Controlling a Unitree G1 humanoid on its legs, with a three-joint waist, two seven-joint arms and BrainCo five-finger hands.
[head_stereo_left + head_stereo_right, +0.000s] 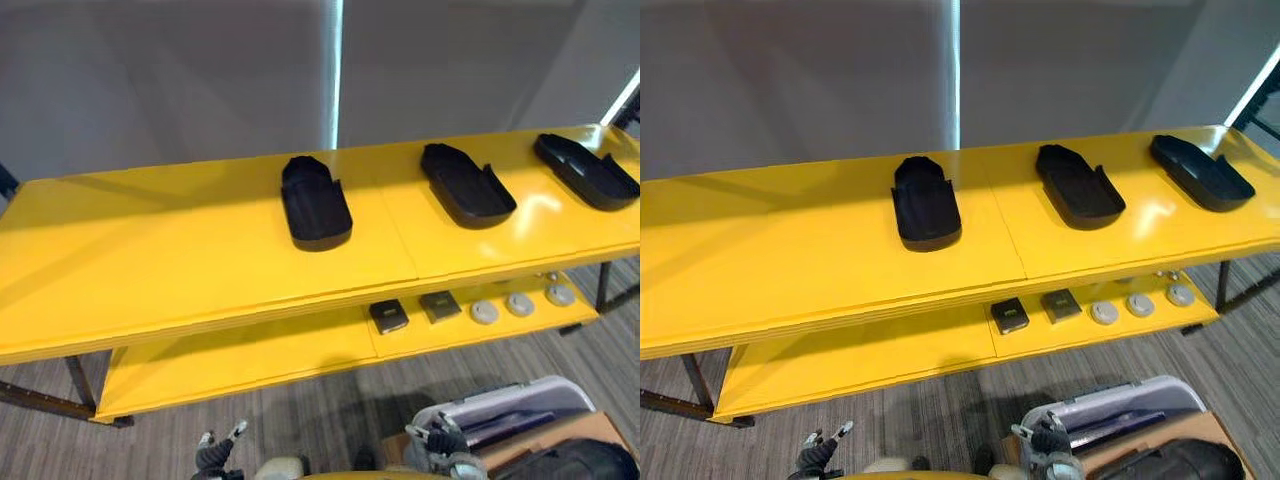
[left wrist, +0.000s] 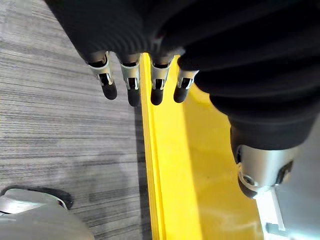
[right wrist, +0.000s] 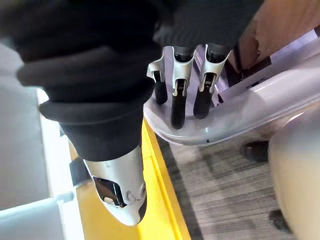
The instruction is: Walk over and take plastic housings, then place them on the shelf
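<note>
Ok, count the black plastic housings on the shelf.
3, all on the yellow top shelf: middle housing, second housing to its right, third housing at the right end. None seems hidden.

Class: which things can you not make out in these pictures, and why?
- Lower shelf, rear: hidden under top shelf, eye views.
- Small parts there: too small to identify.
- Grey bin: cut by bottom edge; contents unclear.
- Left hand, right hand: palms hidden by covers, wrist views.
</note>
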